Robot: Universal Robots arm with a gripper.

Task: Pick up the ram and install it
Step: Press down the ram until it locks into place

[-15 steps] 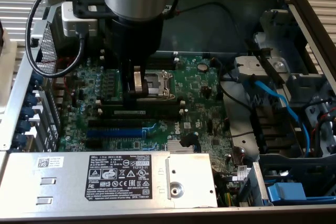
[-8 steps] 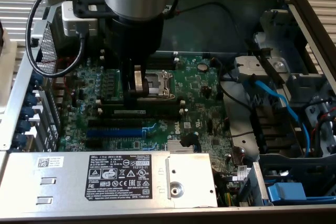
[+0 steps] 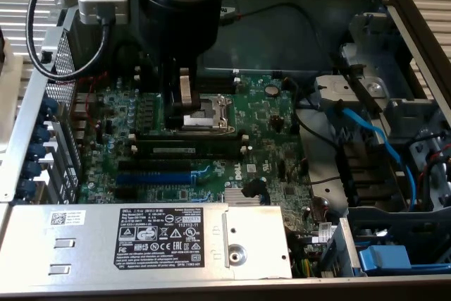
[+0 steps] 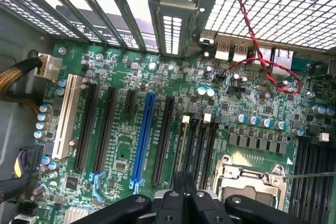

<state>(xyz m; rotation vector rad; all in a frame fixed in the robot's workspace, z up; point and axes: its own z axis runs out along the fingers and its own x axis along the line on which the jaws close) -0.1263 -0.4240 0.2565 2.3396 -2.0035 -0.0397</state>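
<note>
Lying seated in memory slot, ram (image 3: 187, 149) apparently runs across exterior view; pincer (image 4: 184, 182) clenched, empty above.

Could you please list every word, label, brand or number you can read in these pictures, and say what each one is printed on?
"DELL": white letters on the black label of the silver power supply.
"DELL": white logo on the green motherboard, readable sideways.
The label's other print, the white sticker beside it, and the board markings in the wrist view are too small to read.
</note>
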